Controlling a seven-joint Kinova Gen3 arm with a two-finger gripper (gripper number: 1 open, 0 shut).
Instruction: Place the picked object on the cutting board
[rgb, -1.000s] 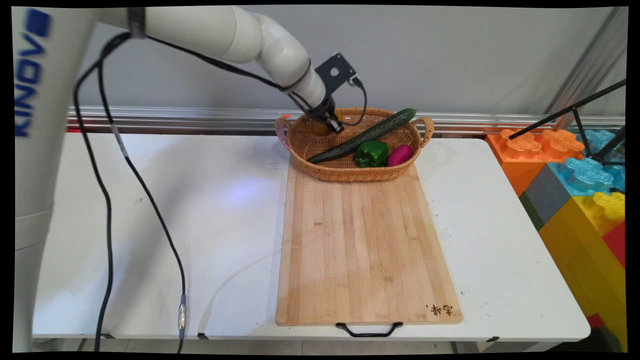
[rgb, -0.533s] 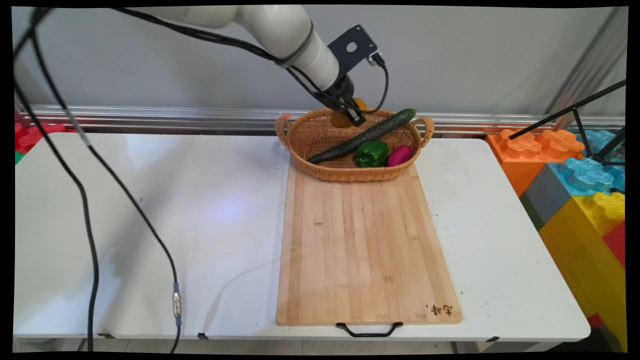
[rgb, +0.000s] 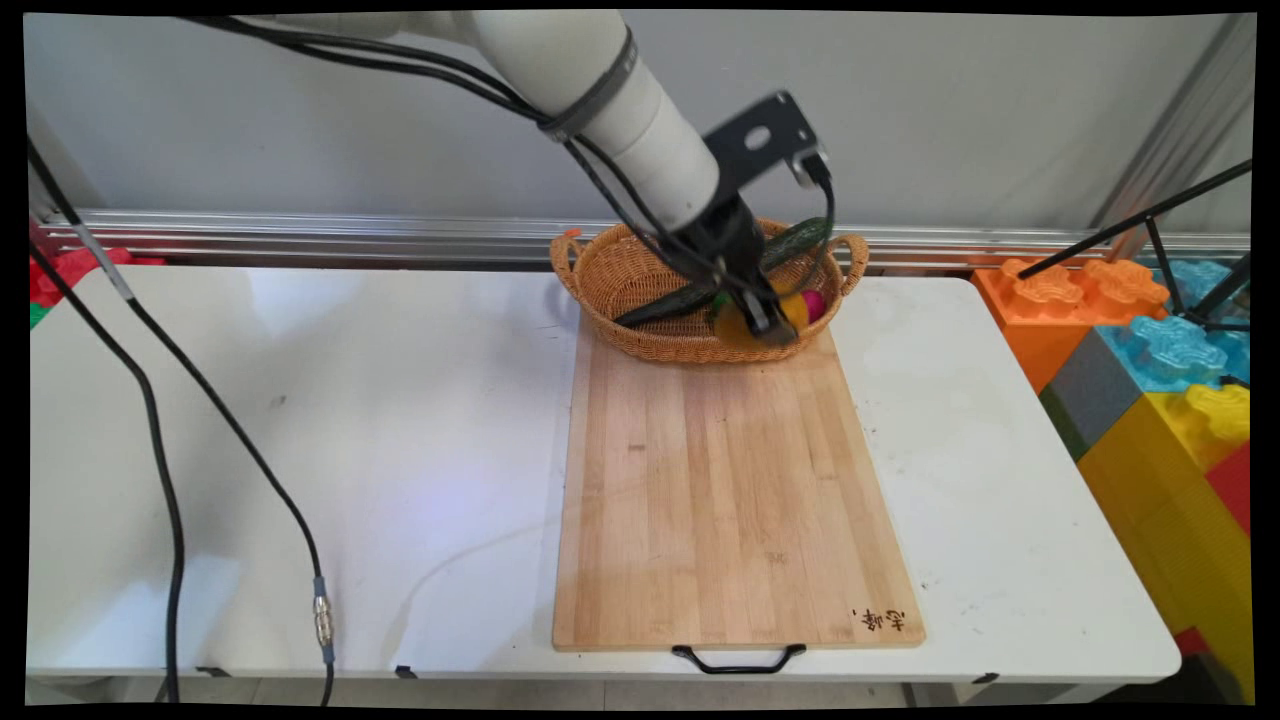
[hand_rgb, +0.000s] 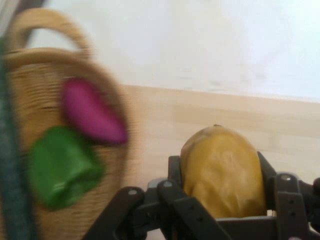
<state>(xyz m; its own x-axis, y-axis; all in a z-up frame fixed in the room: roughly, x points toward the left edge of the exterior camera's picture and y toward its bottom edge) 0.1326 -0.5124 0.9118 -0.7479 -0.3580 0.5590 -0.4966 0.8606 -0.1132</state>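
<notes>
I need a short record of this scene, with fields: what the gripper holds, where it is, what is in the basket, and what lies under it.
gripper: gripper, shut on a yellow-orange fruit
position: raised above the near rim of the wicker basket, at the far end of the cutting board
in basket: cucumber, green pepper, magenta vegetable
under basket: cutting board, lying on the white table
beside table: coloured blocks on the right

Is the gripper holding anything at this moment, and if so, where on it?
Yes. The gripper holds a yellow-orange fruit, one of its fingers on each side of the fruit's body, above the near rim of the wicker basket.
</notes>
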